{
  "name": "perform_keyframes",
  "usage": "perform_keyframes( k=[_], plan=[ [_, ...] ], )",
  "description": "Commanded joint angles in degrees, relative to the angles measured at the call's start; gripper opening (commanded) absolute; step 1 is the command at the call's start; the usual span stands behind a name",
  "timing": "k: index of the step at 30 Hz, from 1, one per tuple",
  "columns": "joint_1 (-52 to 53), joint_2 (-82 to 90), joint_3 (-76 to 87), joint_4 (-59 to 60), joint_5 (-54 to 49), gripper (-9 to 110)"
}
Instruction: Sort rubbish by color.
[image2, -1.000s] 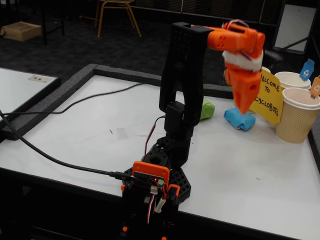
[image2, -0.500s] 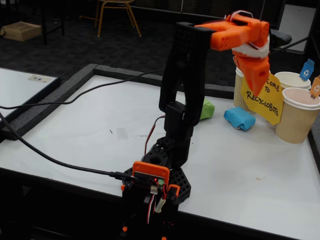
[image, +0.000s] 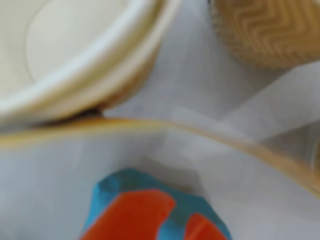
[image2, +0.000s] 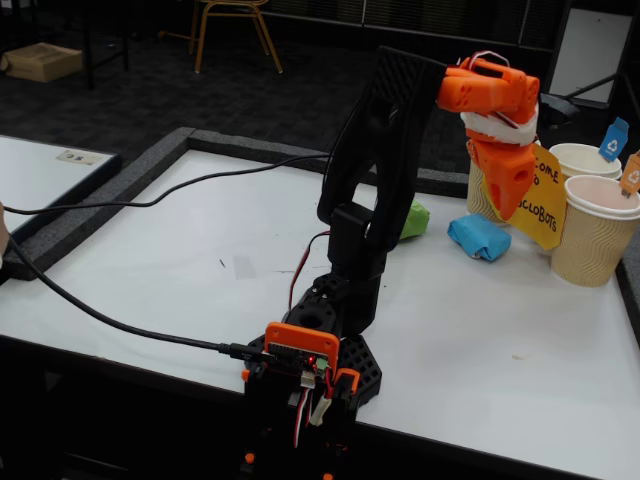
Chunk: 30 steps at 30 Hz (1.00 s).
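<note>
Arm (image2: 365, 170): black printed links with a ribbed texture, on a black base (image2: 340, 365). Orange wrist and hand (image2: 507, 205), with a white band between them. Orange bracket at the base front carried a lit red LED; red and white wires ran alongside.

Legible text stands on 1 item only: the yellow sign (image2: 541, 205) near the worktop's far right edge in the fixed view. Its visible letters read "OME", "TO" and "CLOBOTS"; the gripper (image2: 508, 205) covers the rest. The cup tags show a symbol, unreadable. The wrist view shows no text.
</note>
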Motion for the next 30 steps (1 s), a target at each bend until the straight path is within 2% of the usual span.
perform_keyframes(
  k=[1, 21, 30],
  plan=[
    [-1.41, 2.64, -6.59, -1.49, 1.41, 0],
    [-1.32, 0.44, -5.10, 1.49, 2.20, 0],
    [-2.81, 0.26, -6.33, 9.84, 1.58, 0]
  ],
)
